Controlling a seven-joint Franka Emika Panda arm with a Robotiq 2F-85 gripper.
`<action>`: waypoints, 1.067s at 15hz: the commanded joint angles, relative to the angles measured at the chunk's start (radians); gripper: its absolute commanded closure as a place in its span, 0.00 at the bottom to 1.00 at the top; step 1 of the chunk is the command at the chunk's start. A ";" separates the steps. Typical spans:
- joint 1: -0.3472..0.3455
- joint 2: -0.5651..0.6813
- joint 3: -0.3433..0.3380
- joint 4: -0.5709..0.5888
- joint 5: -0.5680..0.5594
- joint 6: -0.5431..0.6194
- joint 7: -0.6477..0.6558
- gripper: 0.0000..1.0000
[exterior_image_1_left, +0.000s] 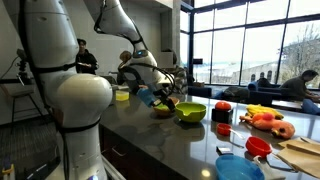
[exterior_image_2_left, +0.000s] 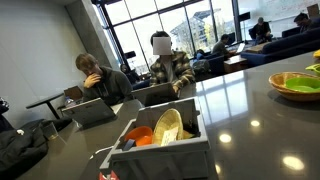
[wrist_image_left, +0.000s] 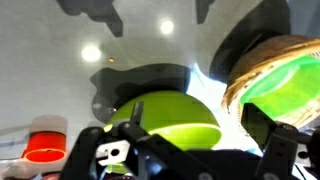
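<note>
- The claw (exterior_image_1_left: 152, 95) was found open, with its jaws spread wide and nothing between them. No object was gripped.
- In an exterior view the claw was held low over the worktop (exterior_image_1_left: 150, 140), just beside a woven bowl (exterior_image_1_left: 163, 108) and near the green bowl (exterior_image_1_left: 190, 112).
- In the wrist view the green bowl (wrist_image_left: 165, 115) was centred just ahead of the claw's dark body. No contact could be made out, and the fingertips were not clearly shown.
- The green bowl was recorded as standing on the worktop. In the wrist view it sat between the woven bowl (wrist_image_left: 280, 80) on one side and a red cup (wrist_image_left: 45, 150) on the other, apart from both.
- Something green was seen inside the woven bowl, but what it was could not be told.
- Further along the worktop a red bowl (exterior_image_1_left: 222, 106), toy vegetables (exterior_image_1_left: 265, 121) and a blue plate (exterior_image_1_left: 238, 167) were noted, all well apart from the claw.
- In an exterior view a grey bin (exterior_image_2_left: 160, 150) holding an orange item and a pale basket was noted. The claw was not visible there.
- Progress, as judged: the approach to the green bowl appeared largely made. No grasp had yet been taken, and the bowl rested unlifted on the worktop.
</note>
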 joint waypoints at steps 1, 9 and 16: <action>-0.014 -0.120 -0.055 -0.014 0.033 -0.117 0.025 0.00; -0.046 -0.174 -0.163 0.006 0.033 -0.306 0.098 0.00; -0.063 -0.181 -0.260 0.004 0.108 -0.481 0.097 0.00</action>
